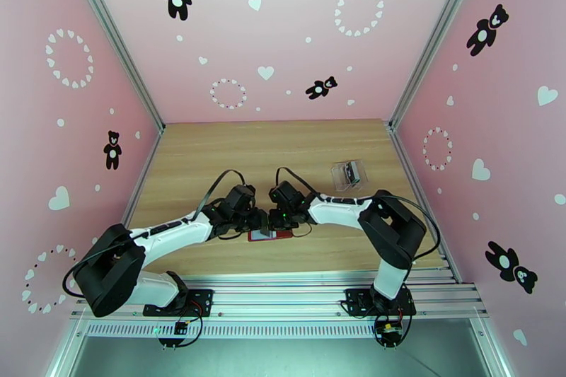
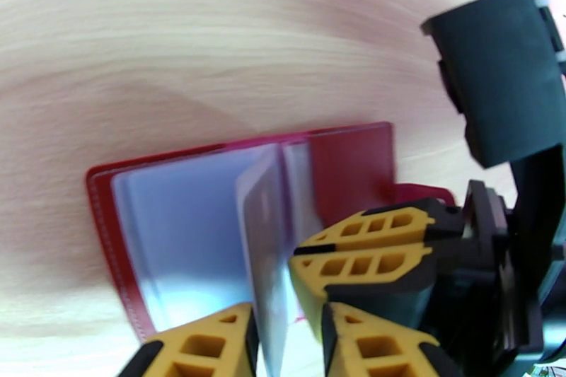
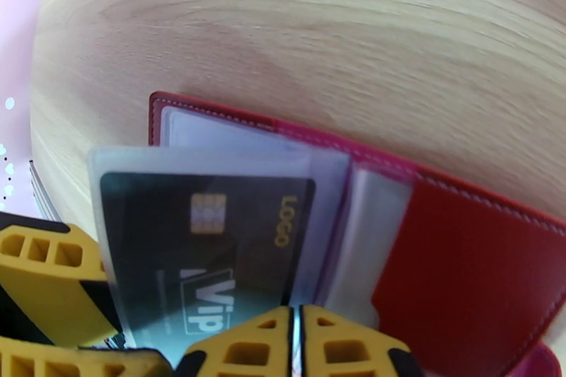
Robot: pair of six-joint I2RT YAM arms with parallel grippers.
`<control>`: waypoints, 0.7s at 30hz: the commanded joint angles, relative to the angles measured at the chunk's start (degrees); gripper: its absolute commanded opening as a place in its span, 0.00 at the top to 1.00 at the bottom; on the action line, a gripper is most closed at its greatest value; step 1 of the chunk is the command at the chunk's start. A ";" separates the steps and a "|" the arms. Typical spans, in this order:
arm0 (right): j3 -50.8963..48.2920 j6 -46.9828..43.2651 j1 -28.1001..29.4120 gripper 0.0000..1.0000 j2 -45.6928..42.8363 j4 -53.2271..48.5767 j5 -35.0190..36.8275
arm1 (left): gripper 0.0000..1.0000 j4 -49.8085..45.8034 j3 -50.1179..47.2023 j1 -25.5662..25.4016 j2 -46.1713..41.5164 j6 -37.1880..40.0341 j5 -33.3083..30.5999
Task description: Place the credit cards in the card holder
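The red card holder [image 1: 276, 235] lies open on the wooden table, pale clear sleeves showing inside [image 2: 177, 230]. One sleeve leaf stands up from it, and a black credit card [image 3: 212, 251] with a gold chip and "VIP" lettering sits inside that leaf. My right gripper [image 3: 297, 332] is shut on the leaf's edge, a thin line of plastic between its fingers; its fingers [image 2: 368, 251] also appear in the left wrist view. My left gripper [image 2: 286, 315] stands narrowly open with the same leaf between its fingers [image 3: 49, 279]. Both grippers meet over the holder [image 3: 467, 265].
A clear plastic case [image 1: 349, 172] rests on the table to the back right of the grippers. Pink walls enclose the table on three sides. Bare wood stretches behind the holder and to its left.
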 commanded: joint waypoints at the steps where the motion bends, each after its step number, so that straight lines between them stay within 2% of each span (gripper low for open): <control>1: -1.61 0.16 -1.49 0.80 -4.74 -0.94 1.54 | 0.70 1.69 2.53 -0.91 1.79 0.60 2.33; 15: -8.08 -4.79 -13.68 0.75 -19.52 -9.29 4.76 | 0.73 2.52 10.54 -5.94 11.81 0.74 1.49; 21: -10.46 -5.14 -14.60 0.73 -25.79 -11.35 6.48 | 0.73 0.14 10.23 -5.94 7.60 1.89 -0.64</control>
